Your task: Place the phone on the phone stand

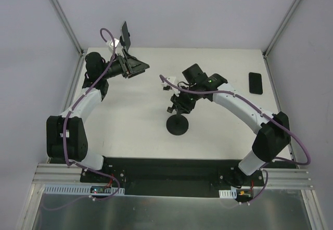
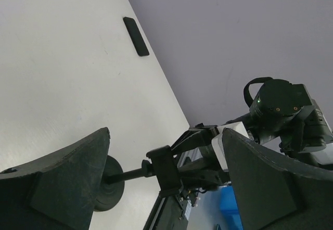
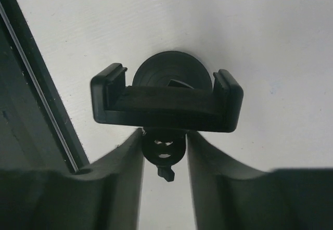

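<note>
Looking outward from the near edge, we come first to the phone stand [image 1: 177, 126]. Its round base sits flat on the white table [image 1: 130, 131], just toward 6 o'clock from the table's middle in the top view.

The right gripper [image 1: 180, 105] hangs directly over that base. Its wrist camera shows both fingers [image 3: 117, 183] at the small round joint under the stand's cradle [image 3: 166, 102], one on each side. We read it as opening and letting go of the phone stand. The cradle lies crosswise above the fingers in that view, its two side arms turned up at the ends, and the base shows as a dark disc behind it.

Farther out, toward 10 o'clock, the left gripper [image 1: 141, 67] is raised off the table and points toward 3 o'clock. Its jaws are spread wide and hold nothing. In its own camera we see the stand's base, stem and cradle side-on between its two fingers [image 2: 67, 183], with the right arm's wrist just behind them.

Farthest out, toward 2 o'clock, the phone [image 1: 255, 82] lies flat on the table near its right edge. It is a dark slab, well apart from the stand and from both grippers. The left wrist view also shows it lying flat, close to the table's edge.
</note>
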Controlling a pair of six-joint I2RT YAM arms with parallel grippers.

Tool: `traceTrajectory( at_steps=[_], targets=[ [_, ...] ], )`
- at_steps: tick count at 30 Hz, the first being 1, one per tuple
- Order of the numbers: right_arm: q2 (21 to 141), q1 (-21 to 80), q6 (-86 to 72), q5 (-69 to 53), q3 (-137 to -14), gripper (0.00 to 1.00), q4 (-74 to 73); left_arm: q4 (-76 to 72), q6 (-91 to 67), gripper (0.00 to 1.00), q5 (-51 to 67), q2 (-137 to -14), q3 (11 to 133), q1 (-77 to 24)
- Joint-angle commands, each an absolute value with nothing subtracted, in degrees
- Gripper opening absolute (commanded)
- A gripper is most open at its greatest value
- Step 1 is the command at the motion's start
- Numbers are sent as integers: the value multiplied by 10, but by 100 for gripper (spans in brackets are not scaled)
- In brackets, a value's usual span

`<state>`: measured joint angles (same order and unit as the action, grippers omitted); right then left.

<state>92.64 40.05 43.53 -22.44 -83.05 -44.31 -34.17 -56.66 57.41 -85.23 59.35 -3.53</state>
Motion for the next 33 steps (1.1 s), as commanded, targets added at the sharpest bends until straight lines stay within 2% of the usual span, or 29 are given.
traceTrajectory(
  at_steps=[1,8,12,16,20,26,33],
  targets=[
    [928,418,418,-152,-819,50,-474,-384,-579,87,598,-851,604,-32],
    [837,454,301,0,-741,76,-380,-390,-578,87,602,-836,606,-33],
    [786,468,186,82,-726,82,-371,-382,-583,87,599,-834,606,-33],
    [751,480,106,128,-685,84,-330,-381,-594,87,600,-835,606,-33],
    [730,482,82,127,-625,84,-221,-383,-581,87,597,-831,603,-34],
    [766,483,74,126,-653,82,-221,-381,-586,87,599,-853,605,-33],
    [766,487,79,219,-635,80,-205,-380,-585,87,600,-853,605,-33]
  ],
)
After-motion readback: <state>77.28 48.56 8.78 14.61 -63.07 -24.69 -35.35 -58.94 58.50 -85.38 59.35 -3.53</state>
